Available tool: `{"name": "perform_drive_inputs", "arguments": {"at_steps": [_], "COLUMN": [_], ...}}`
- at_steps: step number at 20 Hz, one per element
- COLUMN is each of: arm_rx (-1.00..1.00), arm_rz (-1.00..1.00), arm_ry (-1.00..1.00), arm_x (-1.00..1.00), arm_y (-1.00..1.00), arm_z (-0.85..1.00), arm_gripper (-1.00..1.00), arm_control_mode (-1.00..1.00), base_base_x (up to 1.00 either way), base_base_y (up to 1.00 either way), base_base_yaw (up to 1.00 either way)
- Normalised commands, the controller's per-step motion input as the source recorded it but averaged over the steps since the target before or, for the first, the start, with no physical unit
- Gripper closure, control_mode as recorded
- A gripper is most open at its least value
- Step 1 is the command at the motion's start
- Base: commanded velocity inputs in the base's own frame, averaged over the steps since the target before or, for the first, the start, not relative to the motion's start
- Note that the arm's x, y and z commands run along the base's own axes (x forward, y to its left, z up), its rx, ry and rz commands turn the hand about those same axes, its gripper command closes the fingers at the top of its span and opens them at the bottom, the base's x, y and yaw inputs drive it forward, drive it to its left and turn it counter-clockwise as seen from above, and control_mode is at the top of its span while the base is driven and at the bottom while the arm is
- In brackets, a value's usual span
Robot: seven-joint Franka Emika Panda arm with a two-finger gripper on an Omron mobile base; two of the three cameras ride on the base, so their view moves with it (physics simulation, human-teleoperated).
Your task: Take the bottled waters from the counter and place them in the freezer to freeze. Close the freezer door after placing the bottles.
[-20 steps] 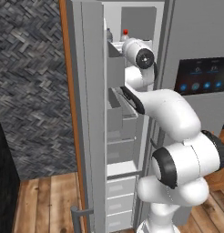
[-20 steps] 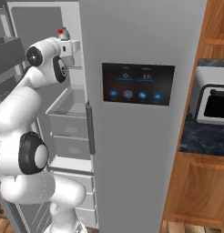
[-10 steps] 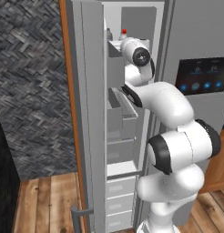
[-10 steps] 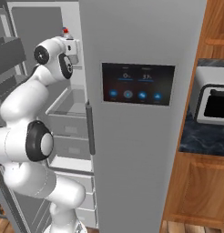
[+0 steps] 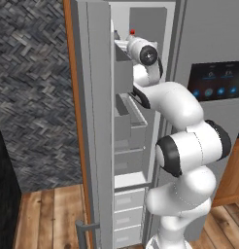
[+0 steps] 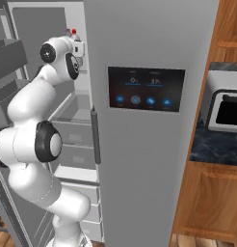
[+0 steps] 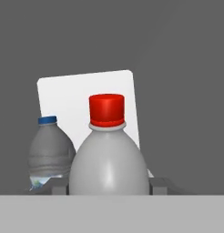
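Red-capped bottle (image 7: 109, 157) clamped in gripper (image 7: 109, 186), probably just above freezer (image 5: 141, 97) top shelf; clear bottle (image 7: 49, 152) close beside, grey wall behind.

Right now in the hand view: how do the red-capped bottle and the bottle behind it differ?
The red-capped bottle is opaque white-grey; the clear bottle is see-through and greyish with ribbed walls. The red-capped bottle's cap is red, the clear bottle's blue. The red-capped bottle sits nearest the camera, between the gripper jaws, which are shut on it; the clear bottle stands free behind, to its left in this view, partly hidden by it. Both are upright, capped and narrow to a neck.
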Motion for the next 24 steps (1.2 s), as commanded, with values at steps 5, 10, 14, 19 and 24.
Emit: {"name": "perform_drive_inputs", "arguments": {"at_steps": [5, 10, 14, 19, 24], "arm_rx": [0.01, -0.03, -0.03, -0.01, 0.0], "arm_rz": [0.0, 0.0, 0.0, 0.0, 0.0], "arm_ry": [0.06, 0.02, 0.0, -0.01, -0.01], "arm_x": [0.26, 0.09, -0.08, -0.05, 0.03], "arm_y": [-0.03, 0.08, 0.14, 0.03, -0.28], "arm_z": [-0.17, -0.04, 0.0, 0.0, 0.0], "arm_gripper": [1.0, 1.0, 1.0, 1.0, 1.0], "arm_control_mode": [-1.0, -1.0, -1.0, -1.0, -1.0], "base_base_x": [0.0, 0.0, 0.0, 0.0, 0.0], "base_base_y": [0.0, 0.0, 0.0, 0.0, 0.0], "base_base_yaw": [0.0, 0.0, 0.0, 0.0, 0.0]}}
